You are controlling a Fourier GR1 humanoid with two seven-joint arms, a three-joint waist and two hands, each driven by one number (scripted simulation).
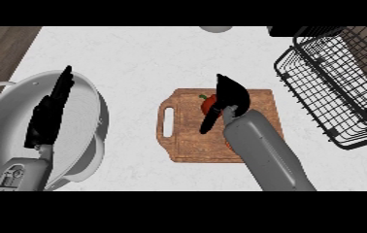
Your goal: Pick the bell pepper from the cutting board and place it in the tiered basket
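Note:
A red bell pepper [208, 102] lies on the wooden cutting board [188, 144] at the counter's middle, mostly hidden by my right hand [231, 98]. That hand hangs right over the pepper, its thumb [210, 122] pointing down on the pepper's near side and its fingers straight, not closed round it. The black wire tiered basket [323, 89] stands at the right edge. My left hand [50, 113] rests open with its fingers up over the left side.
A large grey colander [90, 130] sits at the left under my left hand. A pale round object [216, 28] shows at the counter's back edge. Dark wood [14, 45] borders the counter at the far left.

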